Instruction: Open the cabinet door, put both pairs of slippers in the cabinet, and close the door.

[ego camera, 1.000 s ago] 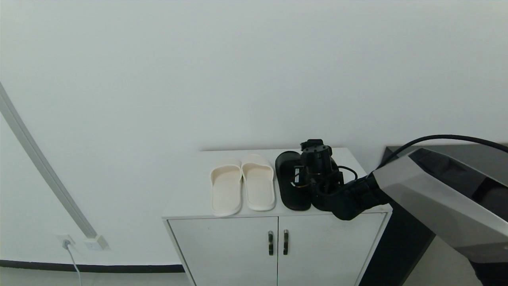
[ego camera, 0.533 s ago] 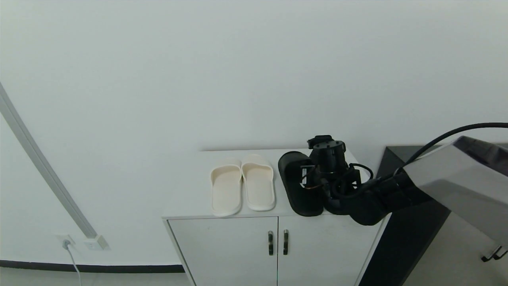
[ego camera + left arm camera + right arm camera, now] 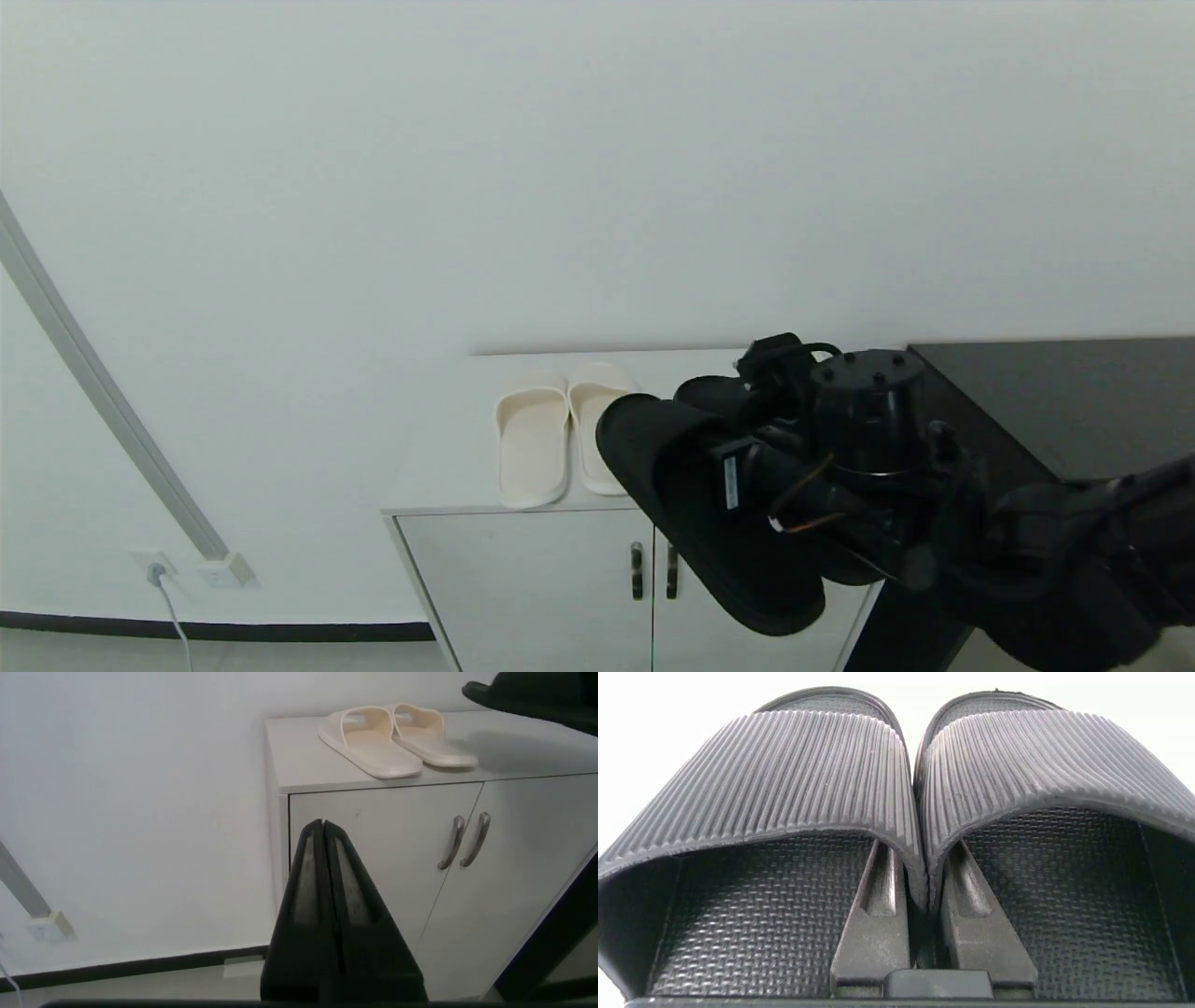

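Note:
A pair of black slippers (image 3: pixel 691 495) hangs in the air in front of the white cabinet's right door (image 3: pixel 775 560), clear of the cabinet top. My right gripper (image 3: pixel 922 854) is shut on the black slippers (image 3: pixel 813 775), one finger inside each, pinching their inner walls together. A pair of cream slippers (image 3: pixel 569 434) lies side by side on the cabinet top (image 3: pixel 448 467). Both doors are shut, with two dark handles (image 3: pixel 637 569) at the centre. My left gripper (image 3: pixel 323 826) is shut and empty, low and in front of the left door (image 3: pixel 374 859).
A black table (image 3: pixel 1055 392) stands right against the cabinet's right side. On the wall to the left are a slanting grey conduit (image 3: pixel 93 383) and a socket with a cable (image 3: pixel 154 567). Open floor lies before the cabinet.
My right gripper has lifted the black slippers off the cabinet top and drawn them toward me, up and out in front of the cabinet. The cream slippers have not moved.

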